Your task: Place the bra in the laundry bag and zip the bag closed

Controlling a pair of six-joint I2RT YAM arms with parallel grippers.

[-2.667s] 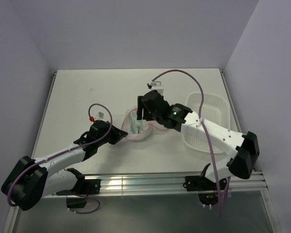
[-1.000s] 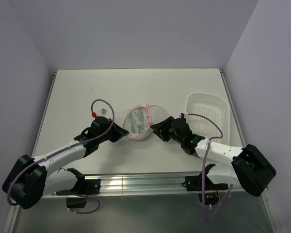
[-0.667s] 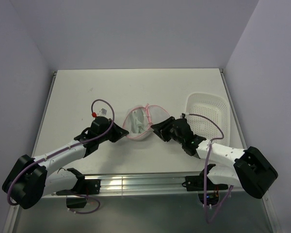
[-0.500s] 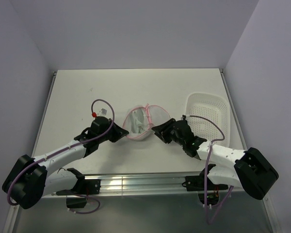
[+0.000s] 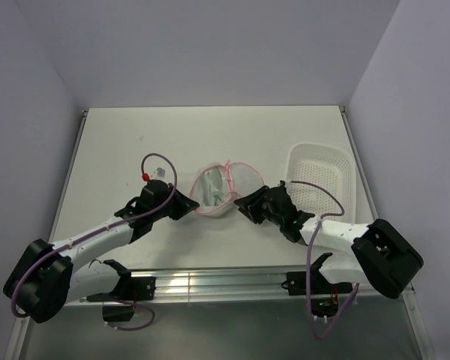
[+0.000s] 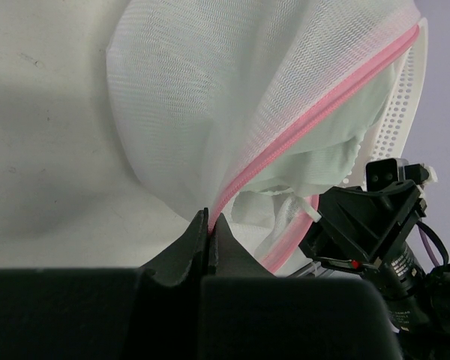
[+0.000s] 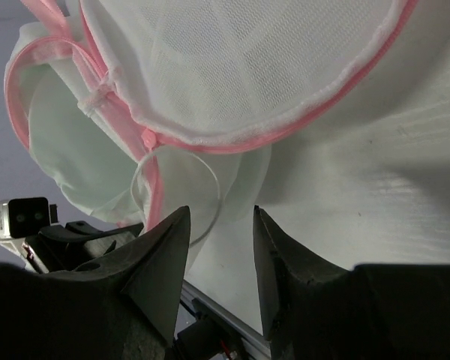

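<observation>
The laundry bag (image 5: 226,182) lies in the middle of the table, a white mesh clamshell with pink zipper rims (image 6: 324,103), its halves partly apart. The pale mint bra (image 6: 315,161) sits between the halves. A thin loop hangs from the bag's pink zipper rim. My left gripper (image 5: 190,208) is shut on the bag's pink rim (image 6: 223,202) at its near-left edge. My right gripper (image 5: 244,207) is open just right of the bag, low over the table, with its jaws (image 7: 220,219) empty and the loop just ahead.
A white perforated basket (image 5: 334,161) stands at the right side of the table, right behind my right arm. The right gripper's black housing (image 6: 367,217) shows beyond the bag in the left wrist view.
The right arm has come down from above the bag to a low spot at its right side, and is now edging slightly toward the bag. The left gripper keeps its hold, unmoved.
</observation>
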